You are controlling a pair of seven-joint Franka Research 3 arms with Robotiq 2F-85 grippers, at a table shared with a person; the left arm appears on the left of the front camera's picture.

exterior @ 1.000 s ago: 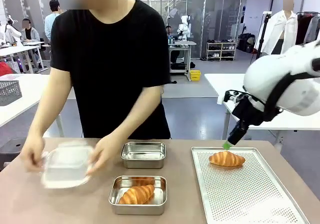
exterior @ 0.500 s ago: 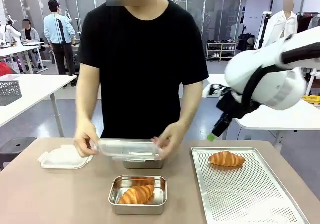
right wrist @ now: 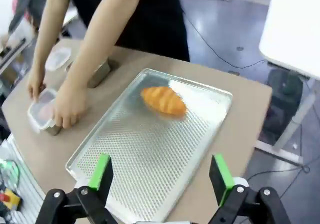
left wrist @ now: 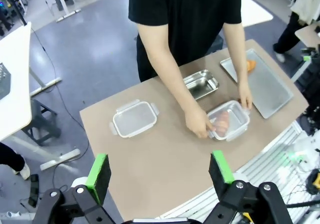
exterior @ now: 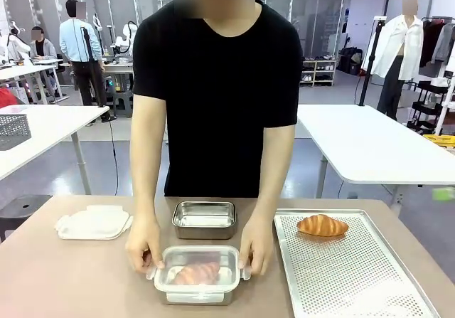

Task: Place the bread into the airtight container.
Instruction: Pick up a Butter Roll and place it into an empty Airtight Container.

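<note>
The left gripper (left wrist: 159, 171) hangs high above the near edge of the table (left wrist: 150, 154), its green-padded jaws spread wide and empty. The right gripper (right wrist: 161, 173), jaws likewise spread and empty, swings quickly out past the right side of the perforated tray (right wrist: 145, 154), well apart from the croissant (right wrist: 163, 99) lying toward the tray's far end. To the tray's left, a second croissant (exterior: 195, 273) lies inside the nearer steel container (exterior: 195, 295), beneath a clear lid (exterior: 200, 256). The person presses on the lid's two ends, one hand (exterior: 144, 245) on each side, the other hand (exterior: 256, 247) nearer the tray. An empty steel container (exterior: 204, 230) stands just behind. A spare lid (exterior: 94, 223) lies at the table's left.
</note>
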